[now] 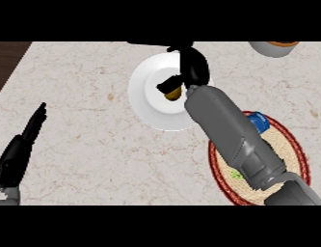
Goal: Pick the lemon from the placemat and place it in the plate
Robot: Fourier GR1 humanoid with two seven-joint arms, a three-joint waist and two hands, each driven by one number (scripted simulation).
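two hands show, and only one is working. nearest, at the lower left edge, the left hand rests open with its fingers straight and pointing up, well apart from everything. just beyond on the right lies the placemat, oval with a dark red rim, largely covered by the right forearm; a blue object sits at its upper edge, touching or just beside the arm — a sideways swing on the way back could knock it. further on, the right hand hangs over the white plate, its fingers open over the lemon, of which only a small yellow-brown patch shows below the hand. so the lemon is over the plate's middle, whether resting on it or slightly off it cannot be told. if nudged, it would likely roll — the plate looks shallow and might let it run onto the counter. farthest, a cup stands at the top right, clear of the move.
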